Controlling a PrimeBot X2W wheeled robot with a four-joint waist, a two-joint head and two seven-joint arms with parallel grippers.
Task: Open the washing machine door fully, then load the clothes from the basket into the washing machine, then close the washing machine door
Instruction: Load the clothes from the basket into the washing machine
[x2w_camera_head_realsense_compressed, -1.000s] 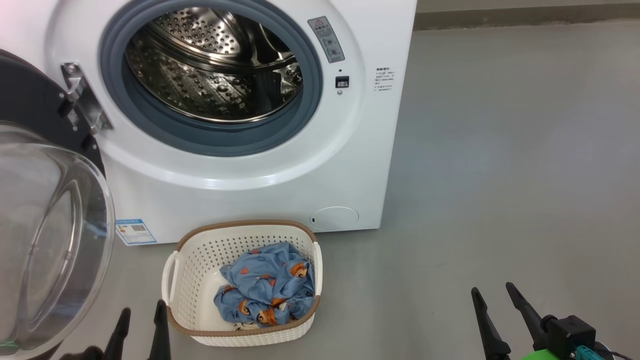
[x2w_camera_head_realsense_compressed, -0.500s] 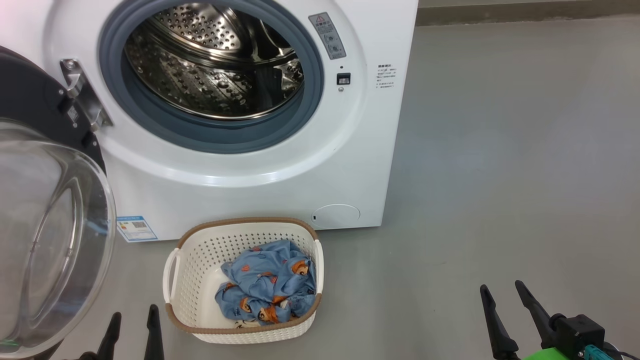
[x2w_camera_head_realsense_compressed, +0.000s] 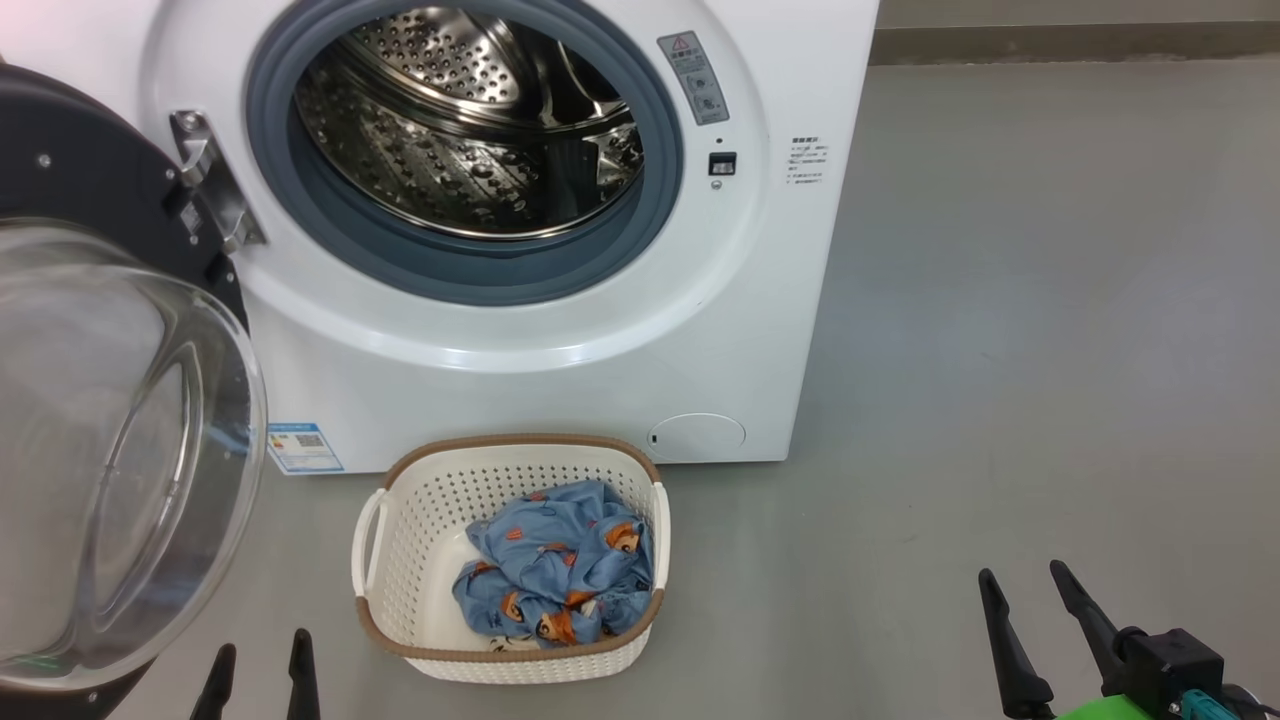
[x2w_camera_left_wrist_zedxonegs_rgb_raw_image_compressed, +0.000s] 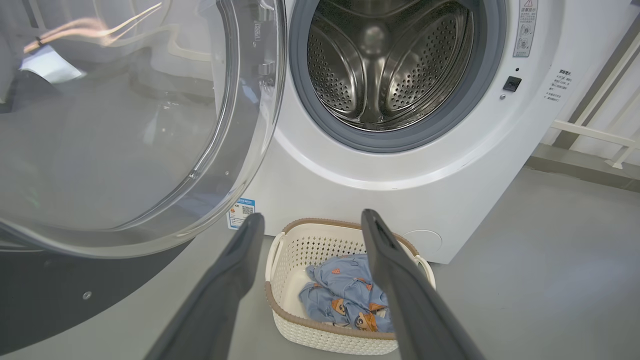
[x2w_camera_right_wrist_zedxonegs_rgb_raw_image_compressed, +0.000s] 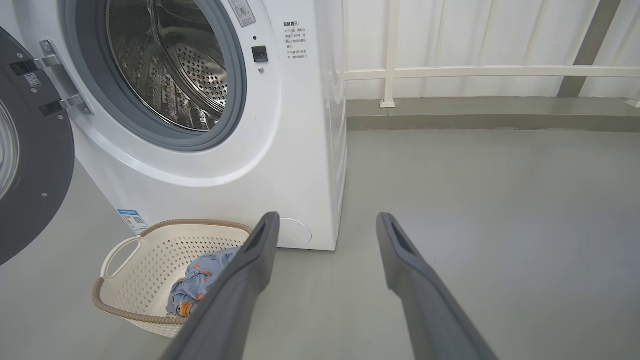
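On the smooth grey floor (white railing behind) the basket of clothes sits just before the washing machine, the washing machine door swung open. Left gripper and right gripper hover spread wide, empty.

The left tool, lower left in the head view, has two slim, tapered black fingers. The right tool, lower right, has the same on a boxy black block, beside a bright green shell and a teal connector. In the wrist views the fingers are matte dark grey, with slotted tips.
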